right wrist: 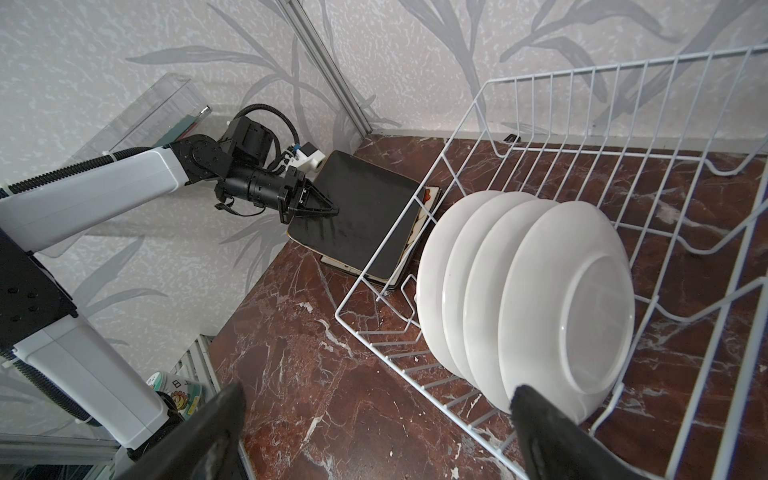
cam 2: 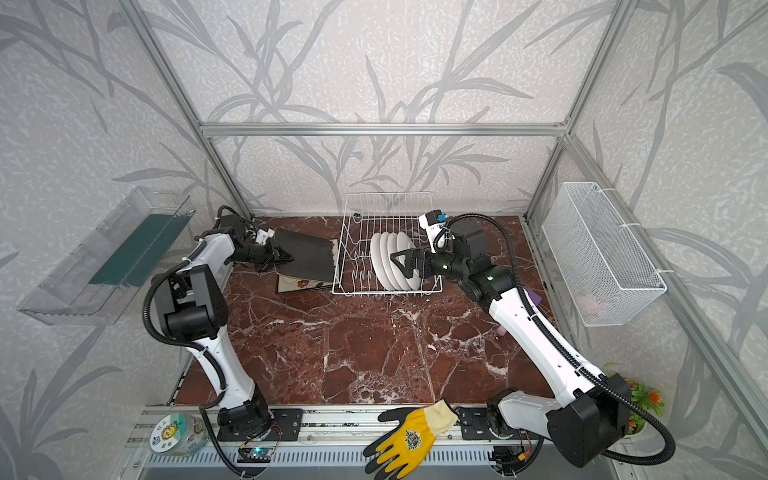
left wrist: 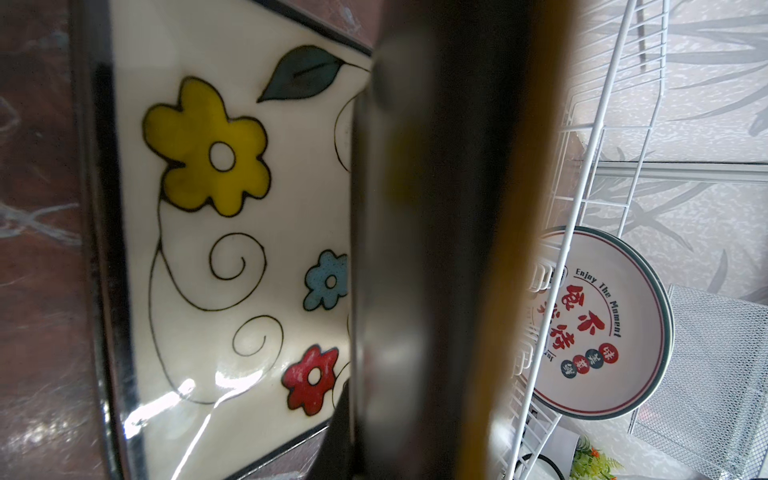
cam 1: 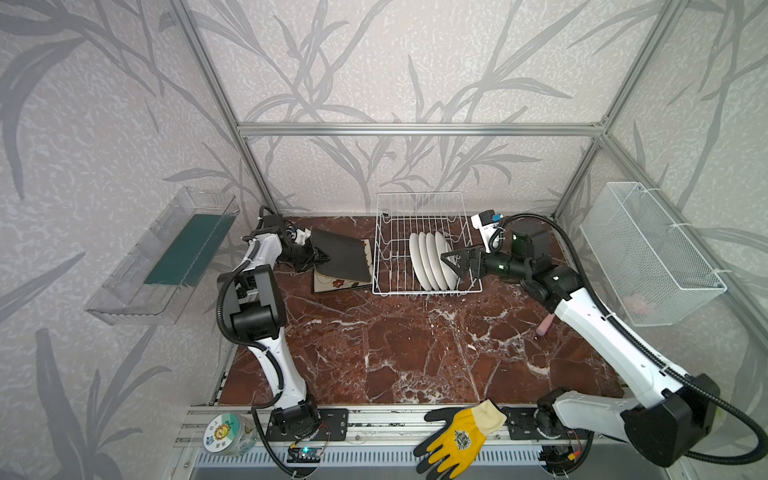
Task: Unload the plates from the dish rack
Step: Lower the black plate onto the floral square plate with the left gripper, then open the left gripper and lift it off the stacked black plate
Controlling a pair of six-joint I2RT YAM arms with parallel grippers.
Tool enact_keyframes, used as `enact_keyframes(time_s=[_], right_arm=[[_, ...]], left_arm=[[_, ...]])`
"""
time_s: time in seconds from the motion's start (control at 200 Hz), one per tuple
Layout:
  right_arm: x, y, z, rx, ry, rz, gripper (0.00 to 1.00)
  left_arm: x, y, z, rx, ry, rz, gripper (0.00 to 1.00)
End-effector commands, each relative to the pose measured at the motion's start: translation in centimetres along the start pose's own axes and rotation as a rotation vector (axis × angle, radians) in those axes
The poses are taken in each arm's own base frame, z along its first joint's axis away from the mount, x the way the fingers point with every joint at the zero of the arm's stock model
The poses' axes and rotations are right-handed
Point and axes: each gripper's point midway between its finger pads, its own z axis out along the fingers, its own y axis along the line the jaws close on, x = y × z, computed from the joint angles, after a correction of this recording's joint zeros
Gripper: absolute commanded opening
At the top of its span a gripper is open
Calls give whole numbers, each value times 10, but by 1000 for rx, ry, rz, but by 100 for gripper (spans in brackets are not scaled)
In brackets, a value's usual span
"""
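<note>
The white wire dish rack (cam 1: 419, 193) (cam 2: 386, 193) (right wrist: 395, 360) stands at the back of the marble table. Several round white plates (cam 1: 430, 259) (cam 2: 388, 259) (right wrist: 540, 299) stand on edge in it; in the left wrist view the end plate (left wrist: 598, 328) shows red lettering. My right gripper (cam 1: 446, 259) (cam 2: 397, 259) (right wrist: 374, 415) is open at the right end of that row, one finger in front of the nearest plate's back. My left gripper (cam 1: 322, 257) (cam 2: 286, 257) (right wrist: 328, 210) is shut on a black-backed square plate (cam 1: 343, 253) (cam 2: 309, 253) (left wrist: 436, 249), held tilted over a stack of flowered square plates (cam 1: 336, 284) (left wrist: 228, 208) left of the rack.
A clear plastic tray (cam 1: 162, 257) hangs on the left wall and a fine-meshed white basket (cam 1: 648, 253) on the right wall. A yellow and black glove (cam 1: 457, 436) and a lidded jar (cam 1: 226, 434) lie on the front rail. A small pink object (cam 1: 544, 326) sits under my right arm.
</note>
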Motion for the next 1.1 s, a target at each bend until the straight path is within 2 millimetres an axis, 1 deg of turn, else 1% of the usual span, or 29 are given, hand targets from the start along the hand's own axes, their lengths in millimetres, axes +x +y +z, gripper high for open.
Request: enact_keyframes(time_s=[0.0, 0.065, 0.14, 0.235, 0.29, 0.505, 0.68, 0.76, 0.87, 1.0, 1.095], right_arm=[[-4, 8, -2, -23, -6, -15, 99], [-4, 8, -3, -23, -9, -17, 99], [-3, 7, -3, -17, -8, -14, 99], [-1, 6, -3, -13, -4, -15, 99], [-1, 5, -3, -13, -3, -11, 99], [-3, 6, -4, -10, -8, -15, 99], [-1, 6, -4, -12, -6, -9, 99], [0, 5, -3, -11, -4, -10, 99], [-1, 6, -4, -10, -3, -11, 99], [1, 5, -4, -8, 0, -9, 99], [0, 6, -5, -14, -7, -15, 99]], left_arm=[[-7, 3, -1, -30, -8, 48, 21], [-6, 6, -1, -47, -6, 46, 25], [-6, 10, -1, -63, -2, 36, 28], [-8, 10, 1, -61, -1, 31, 30], [-9, 14, 2, -72, 0, 24, 31], [-9, 22, 6, -97, 4, 7, 40], [-11, 28, 3, -140, -8, 8, 45], [-13, 33, 2, -162, -21, 2, 45], [-16, 36, 3, -168, -40, -11, 49], [-16, 39, 3, -183, -43, -19, 52], [-15, 42, 1, -197, -50, -17, 56]])
